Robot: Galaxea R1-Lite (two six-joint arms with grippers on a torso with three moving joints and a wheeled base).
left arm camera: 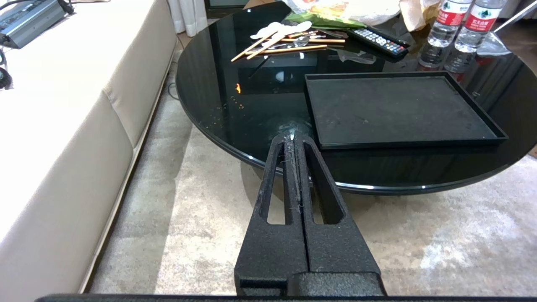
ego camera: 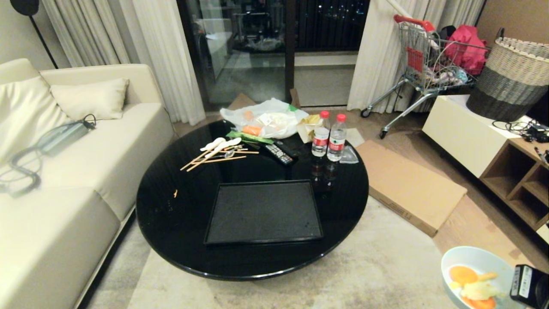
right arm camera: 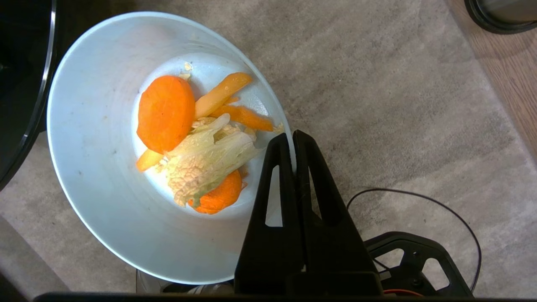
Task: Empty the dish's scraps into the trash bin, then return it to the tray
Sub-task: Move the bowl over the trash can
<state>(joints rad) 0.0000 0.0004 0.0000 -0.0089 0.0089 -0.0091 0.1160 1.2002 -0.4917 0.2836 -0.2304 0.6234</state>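
Bin [right arm camera: 503,14]: only its black base ring shows, on the floor well apart from the dish [right arm camera: 105,176], past the right gripper [right arm camera: 292,140].
Nearer arm: right.
Right gripper: clamped on the dish rim; scraps [right arm camera: 193,142] inside, dish over the rug.
Left gripper [left arm camera: 292,138]: closed, empty, held level short of the table.

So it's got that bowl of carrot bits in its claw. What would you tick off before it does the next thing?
1. Grip: right gripper shut on the rim of the dish: ok.
2. Scraps lying inside the dish, none spilling: ok.
3. Dish over the trash bin: not ok; rug lies beneath it, the bin's base shows only at the edge of the right wrist view.
4. Bin open and lined: cannot tell.
5. Tray bare for the return: ok.
6. Left gripper shut, off the table edge, out of the way: ok.
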